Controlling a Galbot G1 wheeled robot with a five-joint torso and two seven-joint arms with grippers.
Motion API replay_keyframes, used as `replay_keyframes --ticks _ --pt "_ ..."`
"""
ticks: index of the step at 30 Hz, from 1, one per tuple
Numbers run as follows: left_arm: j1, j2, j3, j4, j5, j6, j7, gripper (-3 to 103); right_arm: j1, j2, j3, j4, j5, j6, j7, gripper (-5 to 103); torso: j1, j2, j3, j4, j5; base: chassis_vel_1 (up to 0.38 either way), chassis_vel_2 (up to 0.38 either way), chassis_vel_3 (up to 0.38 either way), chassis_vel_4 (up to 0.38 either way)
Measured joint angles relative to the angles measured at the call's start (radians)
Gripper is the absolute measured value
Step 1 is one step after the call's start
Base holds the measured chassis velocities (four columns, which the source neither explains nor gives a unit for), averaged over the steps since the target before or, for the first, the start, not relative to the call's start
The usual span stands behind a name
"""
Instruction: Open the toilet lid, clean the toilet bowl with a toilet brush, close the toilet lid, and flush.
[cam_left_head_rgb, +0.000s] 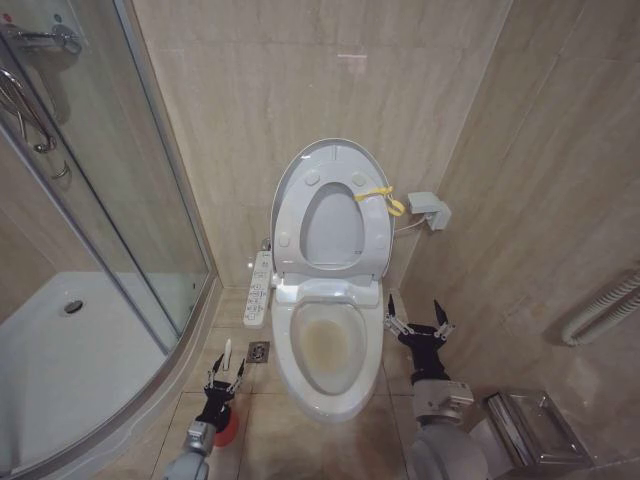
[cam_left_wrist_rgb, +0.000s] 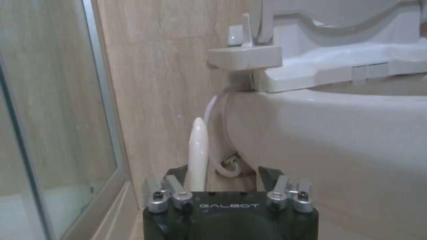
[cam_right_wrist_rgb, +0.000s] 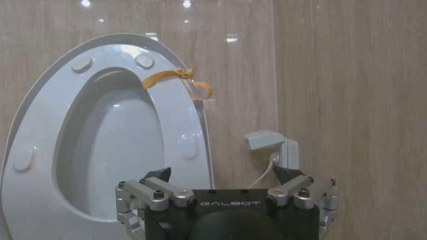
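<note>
The toilet lid (cam_left_head_rgb: 335, 225) stands raised against the wall, with the ring seat (cam_left_head_rgb: 296, 215) up in front of it and a yellow strap (cam_left_head_rgb: 380, 197) at the rim. Below lies the toilet bowl (cam_left_head_rgb: 330, 345), stained yellowish-brown inside. The toilet brush's white handle (cam_left_head_rgb: 227, 352) rises from a red cup (cam_left_head_rgb: 229, 428) on the floor left of the bowl. My left gripper (cam_left_head_rgb: 226, 376) is open around that handle (cam_left_wrist_rgb: 198, 150), which stands close to one finger. My right gripper (cam_left_head_rgb: 420, 325) hangs open and empty right of the bowl, facing the lid (cam_right_wrist_rgb: 127, 150).
A long white control panel (cam_left_head_rgb: 258, 290) juts out at the bowl's left. The glass shower enclosure (cam_left_head_rgb: 100, 200) closes off the left side. A floor drain (cam_left_head_rgb: 259, 350) sits by the brush. A metal box (cam_left_head_rgb: 535, 425) and a hose (cam_left_head_rgb: 600, 310) are at the right wall.
</note>
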Motion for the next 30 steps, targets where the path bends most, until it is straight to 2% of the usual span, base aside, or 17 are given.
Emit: replay_keyframes --ticks 3,4,10,11,23,30 --pt "0.036 -0.004 -0.003 -0.032 0.01 -0.001 -0.018 64 0.0 0.0 0.0 0.0 0.0 0.0 0.0 100 0.0 0.0 0.0 0.0001 0.0 0.0 0.0 0.0 0.0" --pt "0.058 -0.007 -0.004 -0.051 0.016 -0.002 -0.029 92 0.0 0.0 0.0 0.0 0.0 0.0 0.0 100 0.0 0.0 0.0 0.0001 0.0 0.0 0.0 0.0 0.0" --pt "0.119 -0.014 -0.013 -0.098 0.044 -0.015 -0.054 92 0.0 0.0 0.0 0.0 0.0 0.0 0.0 100 0.0 0.0 0.0 0.0002 0.0 0.0 0.0 0.0 0.0" --pt "0.134 -0.016 -0.015 -0.113 0.053 -0.02 -0.062 100 0.0 0.0 0.0 0.0 0.0 0.0 0.0 100 0.0 0.0 0.0 0.0001 0.0 0.0 0.0 0.0 0.0" --pt "0.185 -0.022 -0.017 -0.196 0.097 -0.032 -0.092 100 0.0 0.0 0.0 0.0 0.0 0.0 0.0 100 0.0 0.0 0.0 0.0001 -0.0001 0.0 0.0 0.0 0.0" --pt "0.231 -0.018 -0.018 -0.305 0.159 -0.043 -0.164 100 0.0 0.0 0.0 0.0 0.0 0.0 0.0 100 0.0 0.0 0.0 0.0001 -0.0001 0.0 0.0 0.0 0.0"
